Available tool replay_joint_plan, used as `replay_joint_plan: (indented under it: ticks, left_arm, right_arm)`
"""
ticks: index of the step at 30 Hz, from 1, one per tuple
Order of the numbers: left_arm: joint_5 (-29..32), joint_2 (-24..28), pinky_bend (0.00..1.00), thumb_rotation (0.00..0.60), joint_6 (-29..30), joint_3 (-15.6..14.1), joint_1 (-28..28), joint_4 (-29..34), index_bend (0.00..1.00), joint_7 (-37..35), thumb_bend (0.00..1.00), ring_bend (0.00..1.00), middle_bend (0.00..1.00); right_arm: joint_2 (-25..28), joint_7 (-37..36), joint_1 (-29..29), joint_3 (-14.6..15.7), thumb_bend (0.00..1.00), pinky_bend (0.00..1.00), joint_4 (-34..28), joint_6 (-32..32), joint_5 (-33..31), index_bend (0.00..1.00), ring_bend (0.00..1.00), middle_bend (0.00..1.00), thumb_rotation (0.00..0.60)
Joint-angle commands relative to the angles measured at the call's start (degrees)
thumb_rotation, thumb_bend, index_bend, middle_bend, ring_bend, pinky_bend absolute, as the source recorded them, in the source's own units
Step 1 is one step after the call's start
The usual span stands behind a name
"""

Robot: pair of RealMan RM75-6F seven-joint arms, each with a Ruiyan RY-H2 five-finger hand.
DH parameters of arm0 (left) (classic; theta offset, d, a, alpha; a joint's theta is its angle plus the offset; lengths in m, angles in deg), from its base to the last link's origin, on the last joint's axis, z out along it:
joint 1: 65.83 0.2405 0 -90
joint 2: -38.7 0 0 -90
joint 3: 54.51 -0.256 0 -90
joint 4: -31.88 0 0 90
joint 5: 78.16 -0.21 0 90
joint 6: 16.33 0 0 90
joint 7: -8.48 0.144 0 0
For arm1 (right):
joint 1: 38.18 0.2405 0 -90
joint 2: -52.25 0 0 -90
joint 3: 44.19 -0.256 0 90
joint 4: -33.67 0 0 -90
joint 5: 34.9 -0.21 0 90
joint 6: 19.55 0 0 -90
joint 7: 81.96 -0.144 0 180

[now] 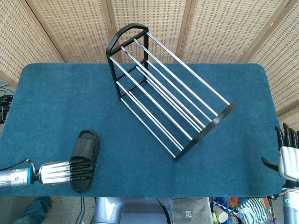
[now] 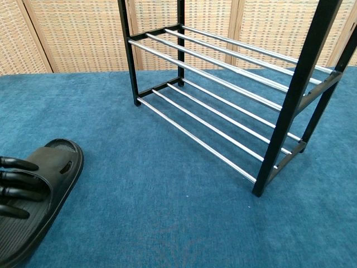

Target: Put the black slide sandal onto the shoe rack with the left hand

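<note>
1. A bench [image 1: 56, 93] covered in blue carpet filled most of the head view, with woven rattan-style screens [image 1: 74, 28] in wooden frames along the top of the frame behind it.
2. No brand, label or writing could be read on anything.
3. One black slide sandal [image 1: 86, 156] lay at the lower left, sole down on the carpet, well apart from the rack.
4. One black-framed shoe rack [image 1: 163, 98] with chrome bars stood at the upper centre, set diagonally.
5. The left hand [image 1: 63, 171] lay flat at the lower left, its dark fingers [image 2: 19, 184] stretched straight over the sandal's heel end, grasping nothing.
6. The right hand [image 1: 288, 156] stood at the lower right edge, fingers upright and spread, empty.
</note>
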Motion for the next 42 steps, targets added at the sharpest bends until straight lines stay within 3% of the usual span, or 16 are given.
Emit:
replay_joint_plan:
  ticks: [1,17,19,21,23,27,36,42]
  left_arm:
    - [-0.35,-1.08,0.0,0.6,-0.55,-1.06,-1.1,-0.53,0.0,1.05,0.18,0.0,0.0]
    - [0.96,-5.46,0.02,0.6,-5.6,-5.55,-5.08,-0.53,0.01,1.55,0.18,0.0,0.0]
    - [1.17,-5.87,0.09,0.6,-5.86,-6.05,-5.49,-0.69,0.11,1.35,0.18,0.04,0.05]
    - [1.3,-6.29,0.25,0.6,-5.95,-6.45,-5.87,-0.8,0.35,1.11,0.18,0.2,0.23]
    - [1.38,-6.98,0.34,0.6,-5.13,-6.72,-6.22,-1.32,0.52,1.23,0.18,0.32,0.39]
    - [1.74,-8.13,0.41,0.6,-4.03,-7.41,-6.21,-3.17,0.71,1.74,0.18,0.44,0.56]
    - [2.82,-8.87,0.45,0.6,1.16,-7.49,-6.6,-6.45,0.78,6.45,0.18,0.48,0.61]
    - [2.34,-7.28,0.45,0.6,6.6,-6.33,-11.55,-6.54,0.78,13.77,0.18,0.48,0.61]
  right_arm:
    - [-0.28,0.44,0.2,0.03,0.0,0.0,0.33,-0.33,-0.3,0.0,0.0,0.0,0.6]
    - [-0.17,-0.55,0.35,-0.83,0.0,0.0,1.02,-1.0,-2.25,0.0,0.0,0.0,0.6]
    - [-0.12,-0.8,0.41,-0.87,0.0,0.0,1.11,-1.24,-2.43,0.0,0.0,0.0,0.6]
    - [-0.1,-0.95,0.46,-0.87,0.0,0.0,1.2,-1.44,-2.55,0.0,0.0,0.0,0.6]
    - [-0.08,-1.07,0.52,-0.87,0.0,0.0,1.29,-1.6,-2.65,0.0,0.0,0.0,0.6]
    - [-0.02,-1.44,0.58,-0.92,0.0,0.0,1.41,-1.91,-2.94,0.0,0.0,0.0,0.6]
    - [-0.02,-1.94,0.7,-0.88,0.0,0.0,1.82,-2.48,-3.37,0.0,0.0,0.0,0.6]
    - [-0.19,-1.99,1.05,-0.99,0.0,0.0,2.1,-3.22,-3.91,0.0,0.0,0.0,0.6]
